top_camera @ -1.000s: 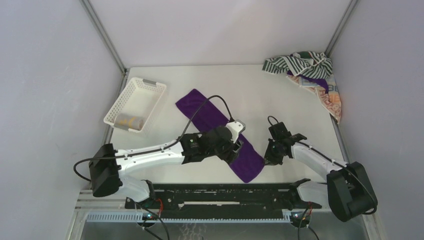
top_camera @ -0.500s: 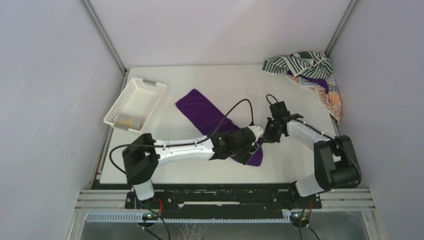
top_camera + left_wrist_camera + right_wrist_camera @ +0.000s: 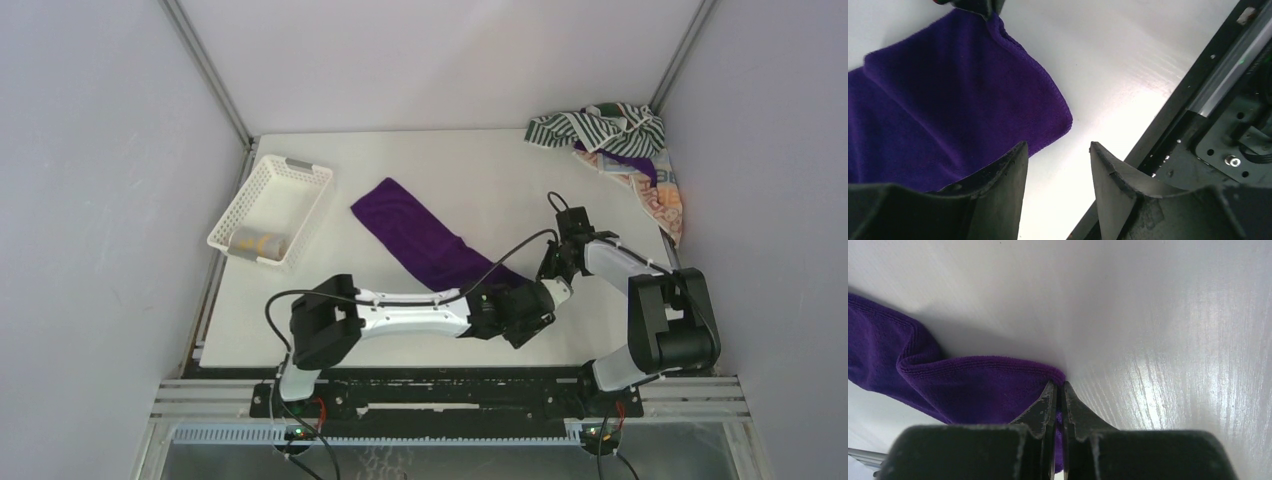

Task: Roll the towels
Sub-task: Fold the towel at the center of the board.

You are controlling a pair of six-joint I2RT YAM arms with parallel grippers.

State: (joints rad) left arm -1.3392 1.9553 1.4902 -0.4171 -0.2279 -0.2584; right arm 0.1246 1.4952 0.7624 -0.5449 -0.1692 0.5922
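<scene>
On the white tabletop [image 3: 480,180], the soft purple towel [image 3: 410,235] runs diagonally; right gripper [image 3: 1058,385] pinches its near end, left gripper [image 3: 1058,147] gapes empty beside.

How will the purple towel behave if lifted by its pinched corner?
Probably floppy: the purple towel buckles into a soft fold beside the right gripper, shut on its corner. Likely light: thin cloth lying flat. Its plush pile may drag on the table.

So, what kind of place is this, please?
Probably a robot test cell: grey walls enclose a white table, the left arm and right arm stand on a rail, and a purple towel lies there.
</scene>
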